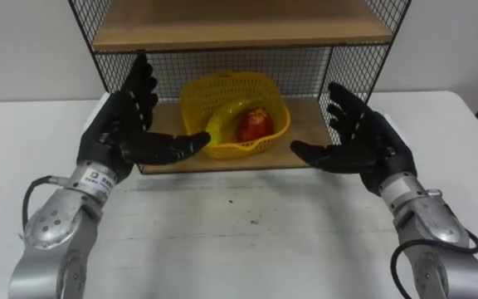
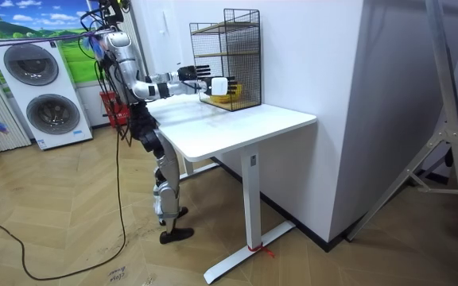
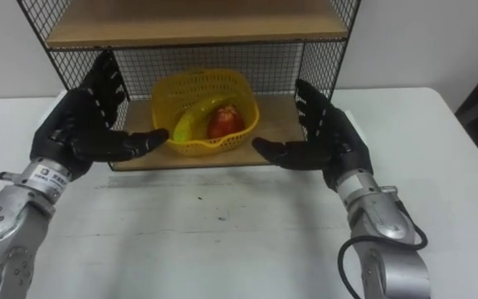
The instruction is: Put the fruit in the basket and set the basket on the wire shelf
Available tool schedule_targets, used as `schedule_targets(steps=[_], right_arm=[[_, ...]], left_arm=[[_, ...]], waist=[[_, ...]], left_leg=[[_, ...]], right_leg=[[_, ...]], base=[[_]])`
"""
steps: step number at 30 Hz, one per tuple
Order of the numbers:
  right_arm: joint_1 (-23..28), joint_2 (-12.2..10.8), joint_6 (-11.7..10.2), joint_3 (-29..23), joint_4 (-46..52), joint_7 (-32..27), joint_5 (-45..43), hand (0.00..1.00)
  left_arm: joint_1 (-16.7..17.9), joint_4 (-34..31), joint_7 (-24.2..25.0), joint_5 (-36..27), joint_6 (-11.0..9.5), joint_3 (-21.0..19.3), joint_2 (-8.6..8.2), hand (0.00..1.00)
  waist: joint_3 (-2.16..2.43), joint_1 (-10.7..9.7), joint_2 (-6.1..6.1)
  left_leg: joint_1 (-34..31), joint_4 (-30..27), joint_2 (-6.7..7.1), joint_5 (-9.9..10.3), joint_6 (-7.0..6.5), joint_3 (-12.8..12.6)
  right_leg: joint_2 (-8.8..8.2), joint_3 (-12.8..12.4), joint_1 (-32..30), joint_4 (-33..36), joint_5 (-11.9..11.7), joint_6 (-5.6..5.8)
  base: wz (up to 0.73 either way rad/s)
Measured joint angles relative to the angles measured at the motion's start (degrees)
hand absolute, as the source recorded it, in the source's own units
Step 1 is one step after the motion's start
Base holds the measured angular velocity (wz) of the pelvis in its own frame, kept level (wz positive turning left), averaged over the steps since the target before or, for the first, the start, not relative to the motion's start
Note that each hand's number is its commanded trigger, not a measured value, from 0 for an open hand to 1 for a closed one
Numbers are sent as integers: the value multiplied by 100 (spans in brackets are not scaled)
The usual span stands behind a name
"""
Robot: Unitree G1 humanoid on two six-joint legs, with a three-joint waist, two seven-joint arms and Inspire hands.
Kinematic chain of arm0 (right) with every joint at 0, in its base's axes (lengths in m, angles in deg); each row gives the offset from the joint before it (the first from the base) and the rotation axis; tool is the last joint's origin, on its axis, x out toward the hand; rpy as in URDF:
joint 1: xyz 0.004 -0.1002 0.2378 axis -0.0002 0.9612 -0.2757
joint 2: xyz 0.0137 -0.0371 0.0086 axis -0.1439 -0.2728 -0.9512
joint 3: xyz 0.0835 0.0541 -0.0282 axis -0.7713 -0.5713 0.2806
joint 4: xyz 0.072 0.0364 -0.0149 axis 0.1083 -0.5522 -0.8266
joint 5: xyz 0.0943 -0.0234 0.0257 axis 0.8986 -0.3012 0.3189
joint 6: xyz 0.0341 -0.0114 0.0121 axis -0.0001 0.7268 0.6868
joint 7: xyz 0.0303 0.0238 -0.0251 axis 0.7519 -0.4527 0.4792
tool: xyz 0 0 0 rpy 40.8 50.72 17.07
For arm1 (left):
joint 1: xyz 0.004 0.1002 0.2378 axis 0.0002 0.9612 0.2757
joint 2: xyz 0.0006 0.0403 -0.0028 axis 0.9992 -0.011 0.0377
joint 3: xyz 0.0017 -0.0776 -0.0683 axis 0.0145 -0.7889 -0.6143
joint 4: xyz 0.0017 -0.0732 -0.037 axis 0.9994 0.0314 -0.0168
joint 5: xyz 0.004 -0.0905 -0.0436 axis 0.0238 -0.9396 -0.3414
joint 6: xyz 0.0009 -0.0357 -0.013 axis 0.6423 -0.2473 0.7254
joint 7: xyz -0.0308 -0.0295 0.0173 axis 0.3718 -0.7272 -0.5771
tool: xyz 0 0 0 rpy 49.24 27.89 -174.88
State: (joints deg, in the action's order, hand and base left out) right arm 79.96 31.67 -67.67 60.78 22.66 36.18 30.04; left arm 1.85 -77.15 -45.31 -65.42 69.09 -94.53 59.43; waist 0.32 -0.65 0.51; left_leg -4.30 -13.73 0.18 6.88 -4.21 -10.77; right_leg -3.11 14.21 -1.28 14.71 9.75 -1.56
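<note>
A yellow plastic mesh basket sits on the lower wooden board of a black wire shelf, at twelve o'clock in the eye views, at the far edge of a white table. Inside it a yellow banana curves along the side towards nine o'clock, and a red apple lies just beside it towards three o'clock. The robot's black left hand is raised at the basket's nine o'clock, its fingers straight and fanned apart. Its thumb reaches towards three o'clock, and the thumb tip meets the basket's near wall in the eye views, though actual contact cannot be told. The black right hand is held up at the basket's three o'clock, clear of it, fingers likewise spread and thumb pointing towards nine o'clock. Neither hand holds anything. In the room view the robot stands upright at the table's edge, both arms stretched towards the shelf, which stands against a white wall.
</note>
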Motion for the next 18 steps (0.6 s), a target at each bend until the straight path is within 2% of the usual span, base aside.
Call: schedule_targets(steps=[6, 8, 10, 13, 15, 18], right_arm=[[476, 25, -20, -343, 588, 129, 11, 0], [615, 76, -66, -690, 651, 123, 34, 0], [694, 128, -87, -1053, 651, 96, 167, 0], [743, 200, -148, -1714, 655, -222, 469, 0], [747, 329, -164, -2148, 658, -450, 626, 0], [789, 444, -234, -2439, 688, -536, 690, 0]], left_arm=[[418, -233, 484, -13, -5, -322, 23, 0], [762, -476, 749, -28, -8, -534, 43, 0], [913, -521, 891, -183, -9, -705, 53, 0], [1065, -631, 1053, -233, -12, -1083, 83, 0], [1171, -723, 1171, -234, -12, -1382, 193, 0], [1218, -768, 1342, -268, -13, -1634, 273, 0]], waist=[[31, 70, -86], [41, 43, -102], [48, 24, -109], [46, 37, -115], [27, 33, -114], [20, 33, -117]], left_leg=[[-9, 0, 0, 2, 0, 5], [3, -1, 0, 17, 22, 6], [6, -4, 0, 22, 27, 7], [-6, -3, -1, 23, 28, 3], [-29, 5, -13, 21, 33, -13], [-64, -2, -27, 22, 40, -25]], right_leg=[[-7, 18, 0, 8, 18, 23], [-9, 17, 20, 12, 35, 43], [-8, 16, 19, 17, 45, 42], [-5, 5, 23, 18, 44, 44], [3, 4, -1, 17, 44, 38], [14, 4, -30, 14, 40, 28]], base=[[0], [0], [0], [-1], [-5], [-1]])
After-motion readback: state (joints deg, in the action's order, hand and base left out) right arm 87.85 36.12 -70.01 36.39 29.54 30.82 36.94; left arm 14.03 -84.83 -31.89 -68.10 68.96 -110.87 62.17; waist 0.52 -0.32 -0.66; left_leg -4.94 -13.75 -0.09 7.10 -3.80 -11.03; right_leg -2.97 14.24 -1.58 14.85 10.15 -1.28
